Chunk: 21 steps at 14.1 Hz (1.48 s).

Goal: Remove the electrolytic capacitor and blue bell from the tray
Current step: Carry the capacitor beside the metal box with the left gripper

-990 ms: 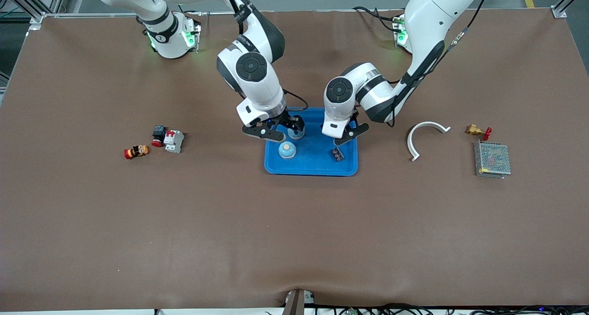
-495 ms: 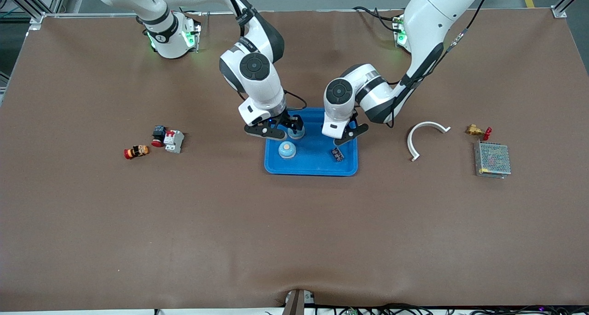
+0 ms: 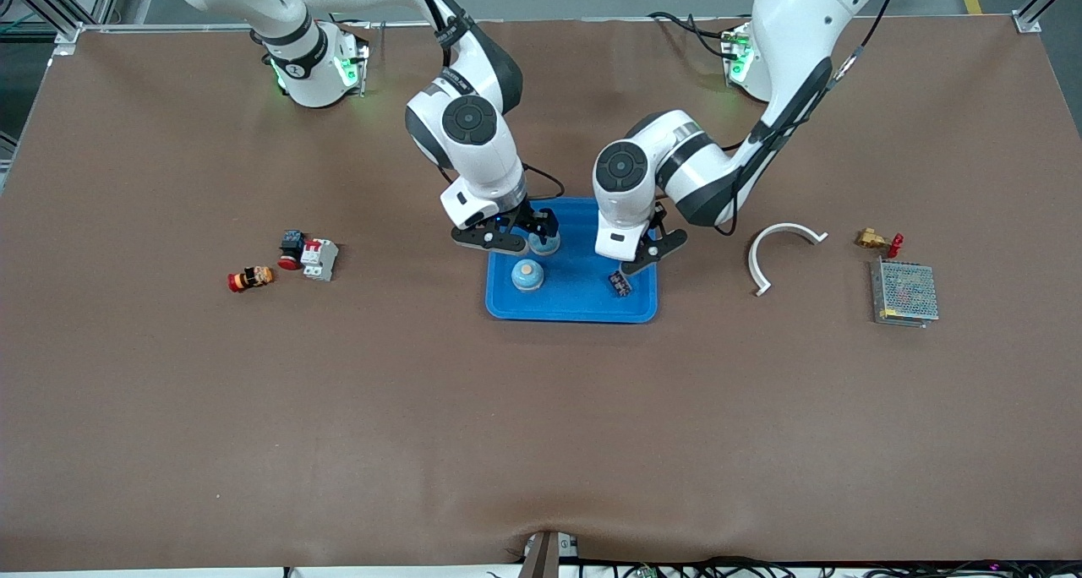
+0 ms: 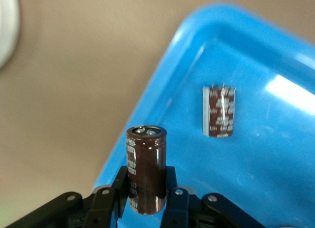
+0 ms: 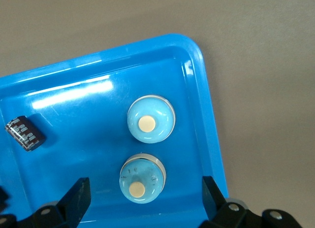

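We are finding the left gripper (image 4: 147, 208) over the tray (image 3: 575, 308), jaws clenching a capacitor (image 4: 146, 170); a second capacitor (image 3: 620, 284) is lying in the tray. The right gripper (image 5: 145, 196) is hanging, jaws released, over two bells (image 5: 150, 120) sitting in the tray.

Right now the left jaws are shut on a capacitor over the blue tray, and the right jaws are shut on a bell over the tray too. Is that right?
Not quite. The right gripper is open and holds nothing: the right wrist view shows both bells sitting in the blue tray, one between its spread jaws. The rest stands: the left gripper is shut on a capacitor over the tray.
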{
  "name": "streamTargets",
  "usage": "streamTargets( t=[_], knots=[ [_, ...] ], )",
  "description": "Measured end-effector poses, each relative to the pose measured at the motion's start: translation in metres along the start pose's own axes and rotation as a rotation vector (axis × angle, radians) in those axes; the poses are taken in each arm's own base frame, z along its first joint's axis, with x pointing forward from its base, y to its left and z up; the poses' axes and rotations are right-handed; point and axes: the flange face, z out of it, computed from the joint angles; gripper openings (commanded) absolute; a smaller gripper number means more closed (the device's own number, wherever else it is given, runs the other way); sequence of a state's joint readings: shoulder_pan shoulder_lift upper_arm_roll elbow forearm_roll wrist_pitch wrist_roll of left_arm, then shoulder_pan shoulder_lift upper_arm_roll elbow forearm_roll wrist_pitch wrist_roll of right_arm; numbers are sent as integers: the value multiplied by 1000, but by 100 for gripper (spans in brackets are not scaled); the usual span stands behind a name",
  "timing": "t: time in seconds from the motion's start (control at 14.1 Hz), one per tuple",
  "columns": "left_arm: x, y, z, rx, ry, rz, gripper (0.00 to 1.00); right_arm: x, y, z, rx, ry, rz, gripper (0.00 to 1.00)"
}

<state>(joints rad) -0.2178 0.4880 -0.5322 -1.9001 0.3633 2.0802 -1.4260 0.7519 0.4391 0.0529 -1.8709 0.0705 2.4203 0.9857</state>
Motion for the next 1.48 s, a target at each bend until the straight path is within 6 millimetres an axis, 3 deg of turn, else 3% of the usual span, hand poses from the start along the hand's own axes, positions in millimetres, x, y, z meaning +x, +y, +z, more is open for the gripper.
streamTargets(
  t=[0.14,0.35,0.71,0.92,1.13,1.34,1.48],
  knots=[
    [16,-8,-30,11,25,17,0,-8,-4,6,-1,-2,-14,100],
    [60,-35,-61,-7,26,58,0,-18,-8,20,-1,-4,-30,100],
    [158,-120,-72,29,-31,148,0,-28,-12,56,15,4,-46,100],
    [211,-176,-57,37,-79,177,0,-33,-11,76,13,3,-52,100],
    [252,-232,-24,21,-126,207,0,-33,-10,82,7,0,-51,100],
    [274,-268,9,-18,-141,235,0,-33,-9,85,3,-2,-51,100],
    [275,-280,31,-10,-133,252,0,-35,-10,90,-2,-5,-55,100]
  ],
)
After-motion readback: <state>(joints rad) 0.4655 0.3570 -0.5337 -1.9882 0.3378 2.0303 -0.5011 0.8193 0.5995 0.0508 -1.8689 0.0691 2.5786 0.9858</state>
